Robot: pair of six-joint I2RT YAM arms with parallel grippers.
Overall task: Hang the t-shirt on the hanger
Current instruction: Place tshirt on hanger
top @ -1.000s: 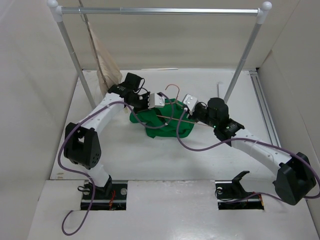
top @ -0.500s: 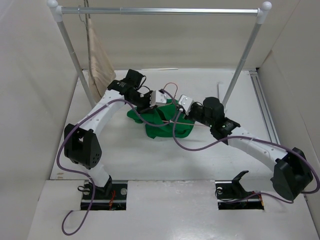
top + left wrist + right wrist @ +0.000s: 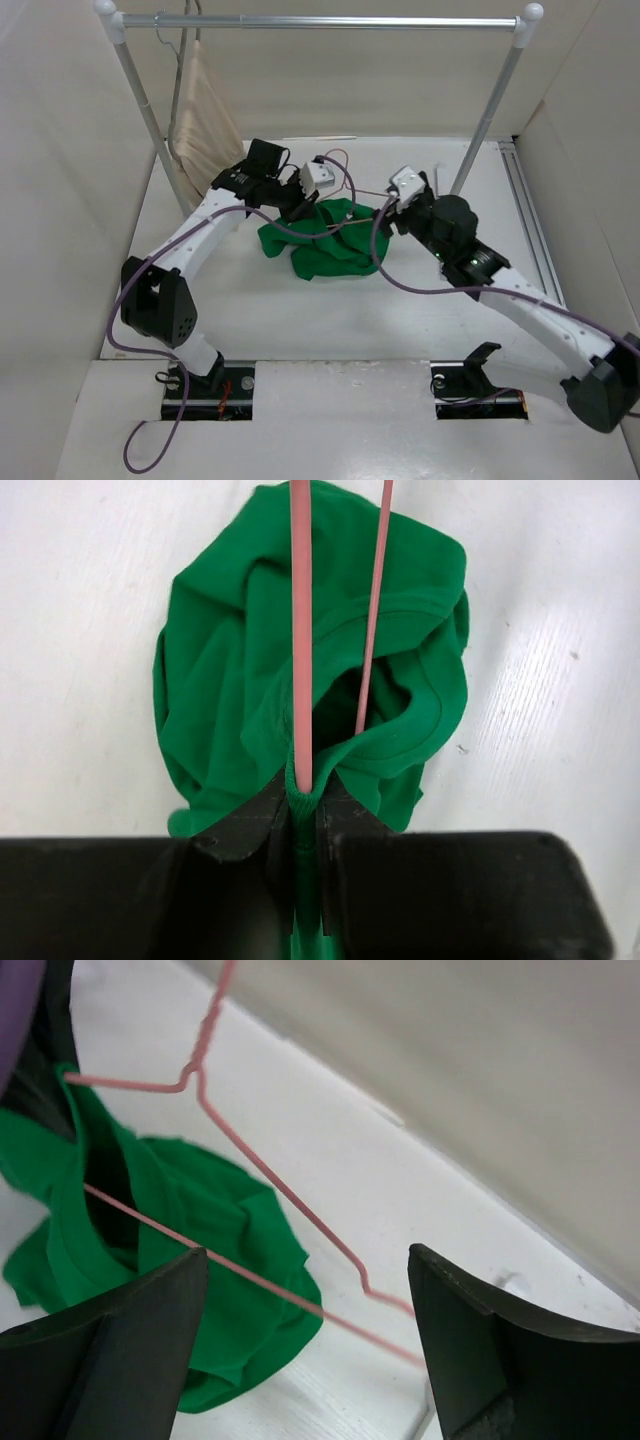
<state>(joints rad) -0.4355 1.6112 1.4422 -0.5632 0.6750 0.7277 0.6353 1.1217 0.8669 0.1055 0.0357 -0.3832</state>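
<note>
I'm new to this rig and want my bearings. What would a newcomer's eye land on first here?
The bright green t-shirt, crumpled in the middle of the white table, stands out at once. The pink hanger threads into it, pinched together with the shirt's edge in the shut left gripper, while the right gripper stands open beside the wire, holding nothing. A beige garment hangs at the left end of the rail.

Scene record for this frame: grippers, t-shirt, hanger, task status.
left gripper: shut on hanger wire, t-shirt cloth pinched with it
right gripper: open, holding nothing
t-shirt: bunched on table, not spread
hanger: one wire runs into a t-shirt opening
background: beige garment hanging on rack, far left
status: t-shirt not yet on hanger
</note>
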